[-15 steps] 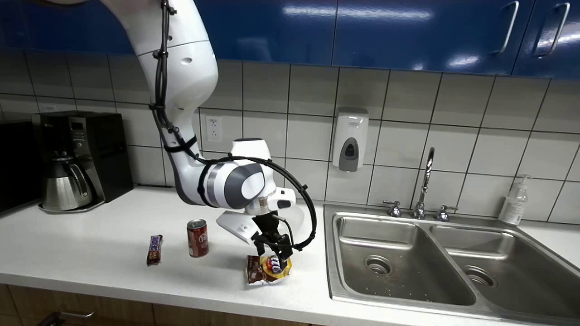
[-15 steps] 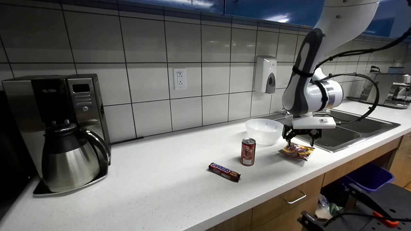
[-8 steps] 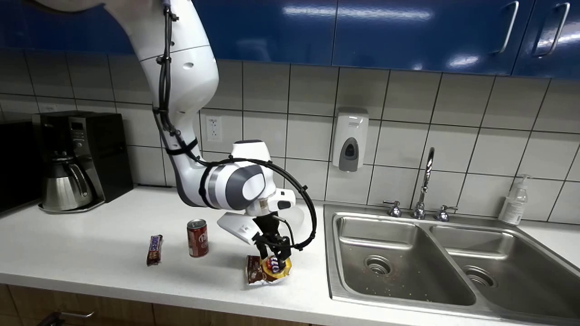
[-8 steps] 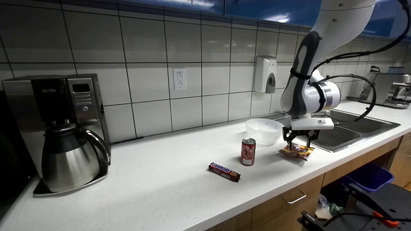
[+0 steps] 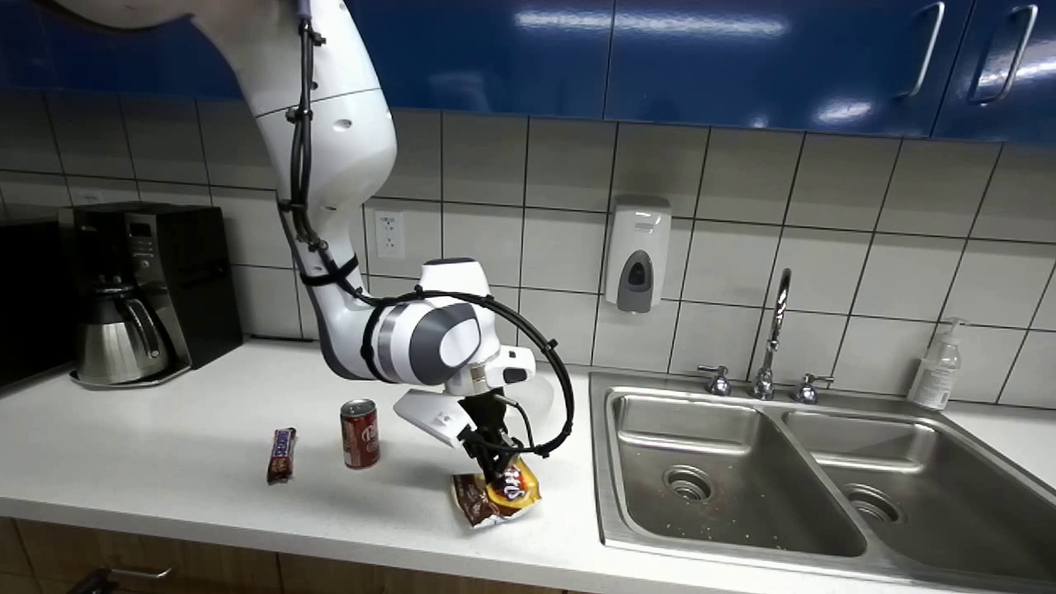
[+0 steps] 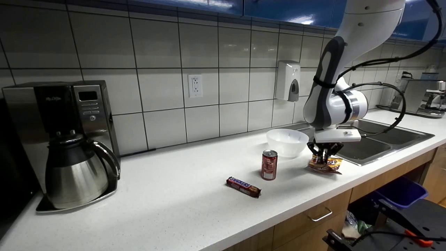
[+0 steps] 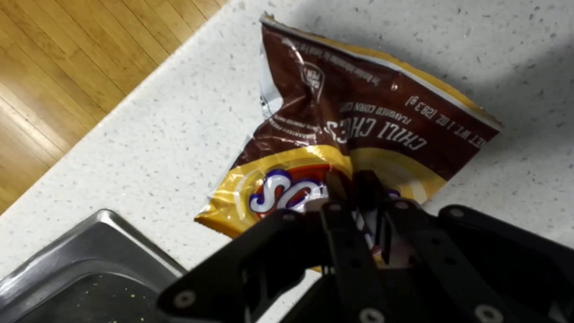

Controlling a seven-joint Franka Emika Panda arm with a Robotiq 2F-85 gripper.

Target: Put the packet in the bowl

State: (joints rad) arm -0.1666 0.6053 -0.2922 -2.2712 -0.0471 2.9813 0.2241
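Packet [image 7: 341,121] tight between the jaws, a crease down its middle

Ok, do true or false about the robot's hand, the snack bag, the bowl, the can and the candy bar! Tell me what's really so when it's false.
1. The hand pinches the snack bag. True.
2. The white bowl stands on the counter. True.
3. The snack bag is inside the bowl. False: the hand holds it outside the bowl.
4. In both exterior views, the red can shows between the candy bar and the snack bag. True.
5. The red can is lying on its side. False: it stands upright.
6. The candy bar is in the sink. False: it lies on the counter.
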